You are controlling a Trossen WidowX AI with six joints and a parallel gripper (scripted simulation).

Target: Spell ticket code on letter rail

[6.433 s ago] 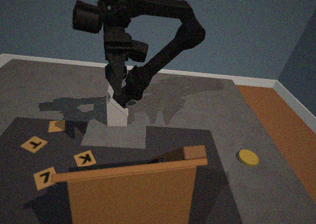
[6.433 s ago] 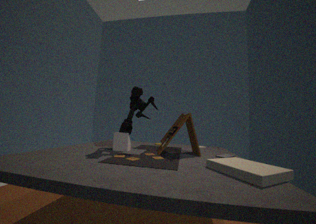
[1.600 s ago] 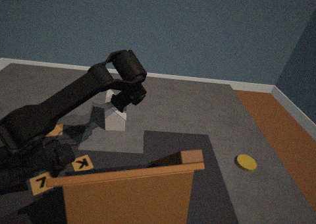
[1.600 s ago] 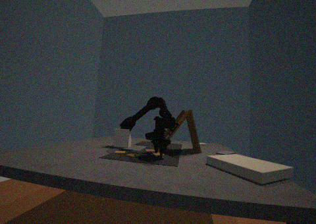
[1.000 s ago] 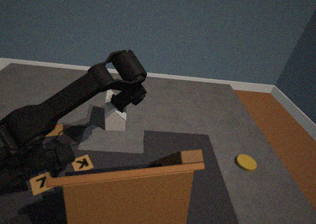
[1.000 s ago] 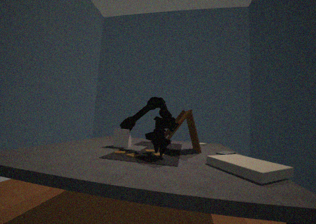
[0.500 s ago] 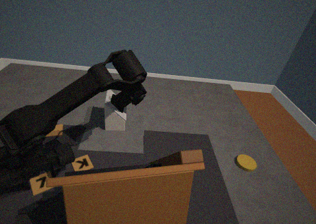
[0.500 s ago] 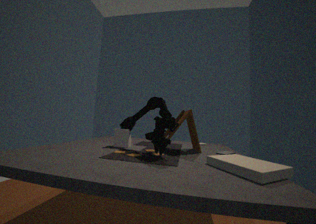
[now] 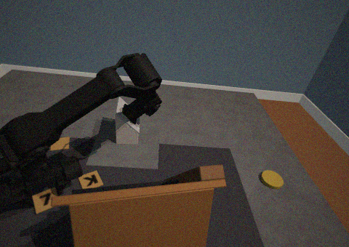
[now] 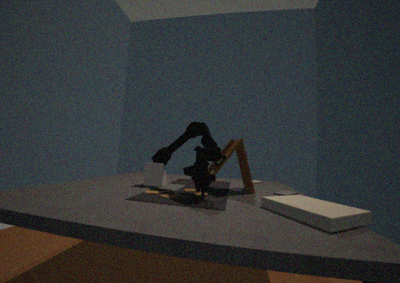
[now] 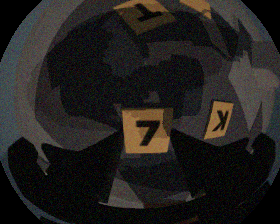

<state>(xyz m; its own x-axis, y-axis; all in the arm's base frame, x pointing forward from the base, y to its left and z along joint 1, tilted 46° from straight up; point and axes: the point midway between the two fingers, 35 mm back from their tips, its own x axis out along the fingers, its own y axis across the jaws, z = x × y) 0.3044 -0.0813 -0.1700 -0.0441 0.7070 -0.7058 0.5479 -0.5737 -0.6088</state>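
Observation:
My gripper (image 11: 147, 132) (image 10: 203, 193) is low over the dark mat, shut on the 7 tile (image 11: 132, 142) (image 9: 39, 205), which is between its fingertips. The K tile (image 11: 211, 131) (image 9: 86, 182) lies flat to one side. A tile that looks like a T (image 11: 148, 22) lies farther off, with another tile (image 11: 197, 7) beside it, its letter not readable. One tile (image 9: 61, 144) shows behind the arm in the top view. The wooden board (image 9: 140, 218) (image 10: 246, 172) leans on its support; the top view shows its back, and its rail contents are hidden. No code on a ticket is readable.
A pale upright block (image 9: 127, 135) (image 10: 153, 175) stands behind the tiles, near the arm's elbow in view. A yellow disc (image 9: 272, 179) lies right of the board. A long white box (image 10: 311, 206) lies near the counter's edge. The dark mat (image 9: 195, 156) lies under the board.

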